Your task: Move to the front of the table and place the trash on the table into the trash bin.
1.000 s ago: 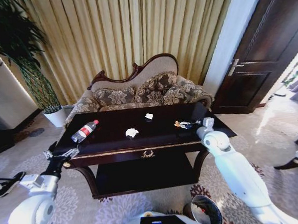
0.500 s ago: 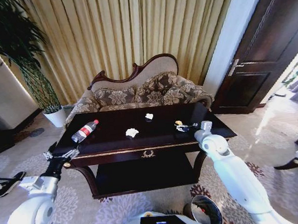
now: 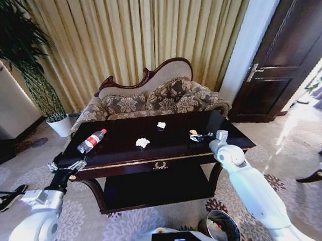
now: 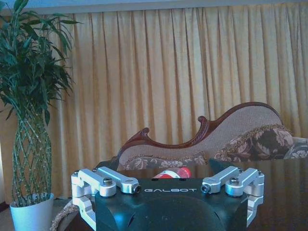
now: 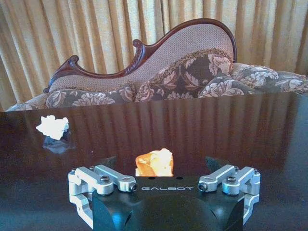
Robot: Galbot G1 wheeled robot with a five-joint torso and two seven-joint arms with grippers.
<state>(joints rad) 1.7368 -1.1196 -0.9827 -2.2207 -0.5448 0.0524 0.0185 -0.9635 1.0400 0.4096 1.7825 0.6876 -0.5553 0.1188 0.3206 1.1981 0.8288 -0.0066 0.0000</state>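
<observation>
The dark glossy table [image 3: 122, 154] stands in front of me. On it lie a clear bottle with a red label [image 3: 92, 141], a crumpled white paper wad [image 3: 143, 143], a second white wad [image 3: 161, 125] and a small orange and white bit [image 3: 193, 133]. My right gripper [image 3: 199, 137] hovers low over the table's right part, open, with the orange bit [image 5: 153, 163] between its fingers; the right wrist view also shows a white wad [image 5: 53, 127]. My left gripper [image 3: 66, 167] hangs open off the table's left front corner, with the bottle's red label [image 4: 174, 173] beyond it. The trash bin [image 3: 222, 228] stands on the floor by my right side.
A carved sofa [image 3: 154, 96] with floral cushions stands behind the table, before gold curtains. A potted plant [image 3: 37, 78] is at the far left, a dark door [image 3: 287, 54] at the right. Patterned carpet lies around the table, and a lower shelf [image 3: 154, 188] sits under the top.
My right arm has shifted a little left, bringing its gripper up to the orange bit. The left arm and the trash on the table have not moved.
</observation>
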